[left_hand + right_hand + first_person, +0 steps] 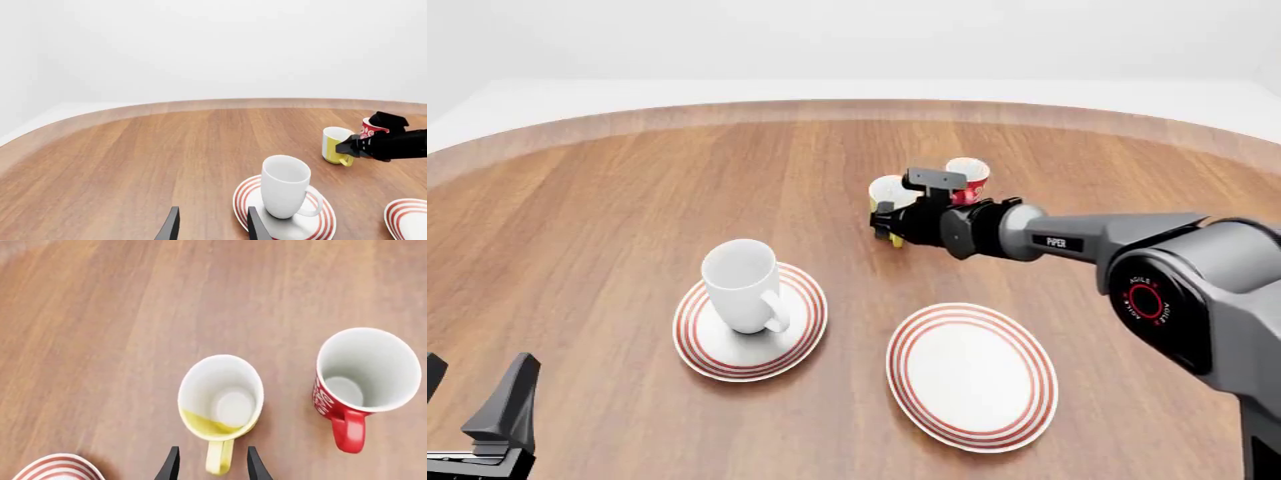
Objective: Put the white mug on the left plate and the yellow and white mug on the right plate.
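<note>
The white mug [745, 283] [285, 186] stands upright on the left plate [701, 350] [245, 194]. The right plate [972, 375] [407, 220] is bare. Further back, the yellow and white mug [890, 193] [220, 397] [333, 144] stands upright on the table. My right gripper [890, 228] [212, 465] [347, 146] is open, its fingers straddling the mug's yellow handle without pinching it. My left gripper [474, 395] [212, 225] is open and holds nothing, low at the near left, short of the left plate.
A red mug [968, 180] [363, 375] [370, 127] with white lettering stands just right of the yellow one. My right arm [1094, 240] stretches across the table above the right plate. A ringed plate rim [57, 467] shows in a corner of the right wrist view.
</note>
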Robot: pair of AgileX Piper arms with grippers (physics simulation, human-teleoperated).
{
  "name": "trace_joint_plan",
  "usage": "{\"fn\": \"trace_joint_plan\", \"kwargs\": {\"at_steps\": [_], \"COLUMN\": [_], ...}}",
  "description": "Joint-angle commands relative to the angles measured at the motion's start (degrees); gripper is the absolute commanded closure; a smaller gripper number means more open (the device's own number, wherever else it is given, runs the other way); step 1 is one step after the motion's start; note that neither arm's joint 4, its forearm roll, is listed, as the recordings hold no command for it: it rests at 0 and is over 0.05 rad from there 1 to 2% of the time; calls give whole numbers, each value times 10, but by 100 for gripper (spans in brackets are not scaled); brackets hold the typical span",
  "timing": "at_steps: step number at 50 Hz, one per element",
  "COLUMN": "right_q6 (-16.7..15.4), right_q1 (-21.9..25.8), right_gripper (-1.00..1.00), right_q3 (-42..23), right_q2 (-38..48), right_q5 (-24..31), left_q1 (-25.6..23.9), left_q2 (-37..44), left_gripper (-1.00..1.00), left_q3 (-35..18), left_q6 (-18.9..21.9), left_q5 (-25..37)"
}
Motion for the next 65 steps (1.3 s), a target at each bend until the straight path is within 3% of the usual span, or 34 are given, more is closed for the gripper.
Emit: {"fn": "trace_joint_plan", "kwargs": {"at_steps": [1, 30, 31, 65], "right_q6": [3, 14, 14, -10], "right_q1": [0, 5, 6, 9], "right_gripper": [-100, -100, 100, 100], "right_q3": [-10, -36, -35, 21], "right_q2": [10, 35, 34, -40], "right_q5": [8, 29, 29, 12], "left_q1": [0, 0, 0, 0], "left_q2": [0, 0, 0, 0], "left_gripper": [-100, -100, -100, -100], "left_q3": [0, 0, 0, 0], "left_q6": [0, 0, 0, 0], "left_q5": [0, 0, 0, 0]}}
